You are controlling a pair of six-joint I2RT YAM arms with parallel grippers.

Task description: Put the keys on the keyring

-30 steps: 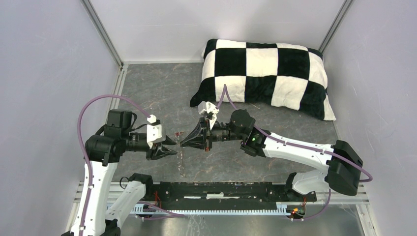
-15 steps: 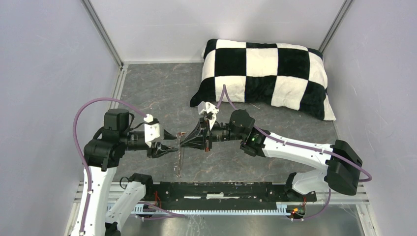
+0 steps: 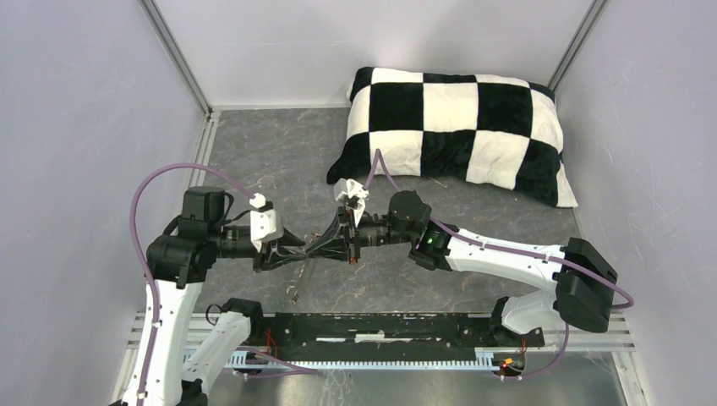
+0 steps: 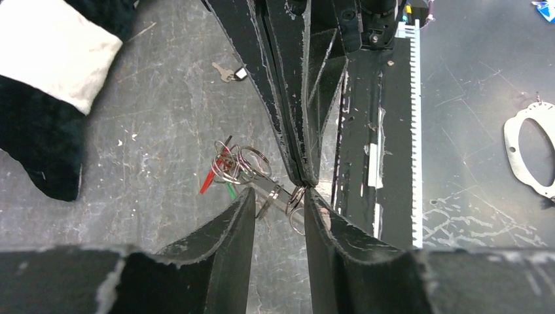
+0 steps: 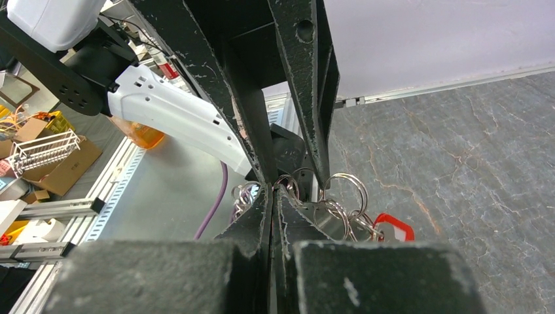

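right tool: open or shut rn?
Shut. The right tool has its fingers pressed together with no gap, tips apparently pinching a wire ring of the key bunch.

Bright, even overhead light — shadows on the grey table [image 3: 279, 152] soft and faint. Top view sharp throughout. Wrist views: table scuffs catch pale glare, nearest black fingers [image 4: 216, 255] slightly blurred — edges mildly stretched.

Pale lilac walls [image 3: 76, 127] close me in on three sides, metal posts [image 3: 175, 55] in the far corners; a grey marbled surface [image 3: 270, 152] lies under me, a checked pillow [image 3: 457, 127] at one o'clock.
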